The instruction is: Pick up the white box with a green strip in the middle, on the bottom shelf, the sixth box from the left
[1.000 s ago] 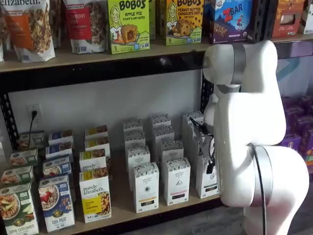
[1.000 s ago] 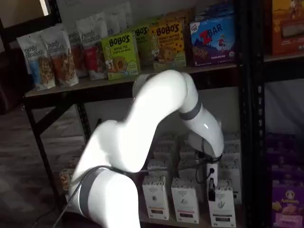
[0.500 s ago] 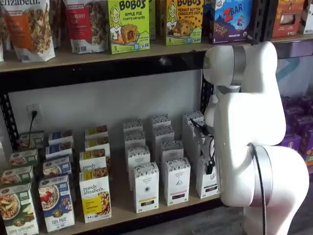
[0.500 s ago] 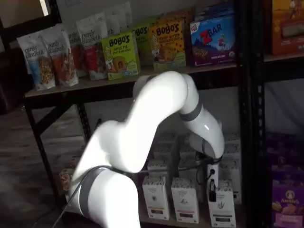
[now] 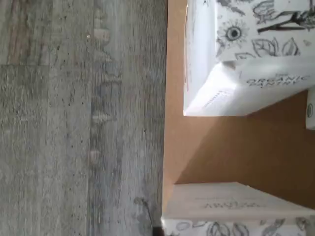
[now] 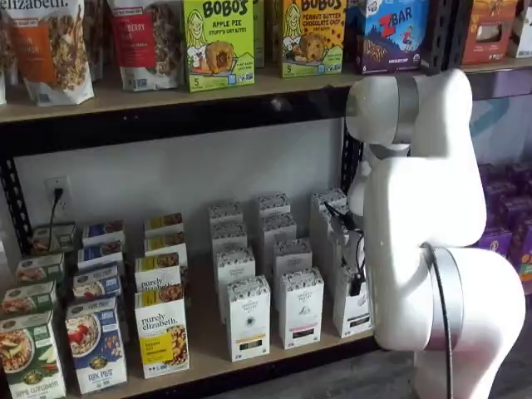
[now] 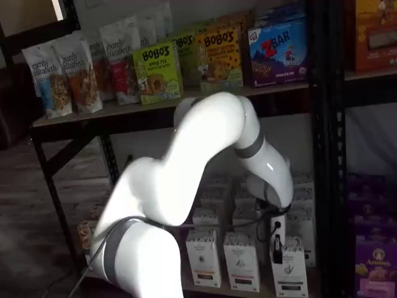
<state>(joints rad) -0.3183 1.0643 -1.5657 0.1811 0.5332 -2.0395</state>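
Note:
The white box (image 6: 351, 312) stands in the front row at the right end of the bottom shelf (image 6: 204, 337), half hidden by my arm. In a shelf view it (image 7: 290, 273) shows a small dark green mark low on its front. My gripper (image 7: 277, 251) hangs just in front of and above its top left corner. Only one black finger shows side-on, so I cannot tell whether it is open. In a shelf view the gripper (image 6: 357, 287) is a dark shape beside the box. The wrist view shows two white patterned cartons (image 5: 241, 59) on the tan board (image 5: 231, 147).
More white cartons (image 6: 299, 307) stand in rows left of and behind the target. Colourful cereal boxes (image 6: 162, 332) fill the left of the shelf. A black rack post (image 7: 325, 155) stands just to the right. Bobo's boxes (image 6: 218, 41) sit on the upper board. Grey wood floor (image 5: 78, 118) lies below.
The gripper has stayed where it was at the front of the white box. The boxes have not moved.

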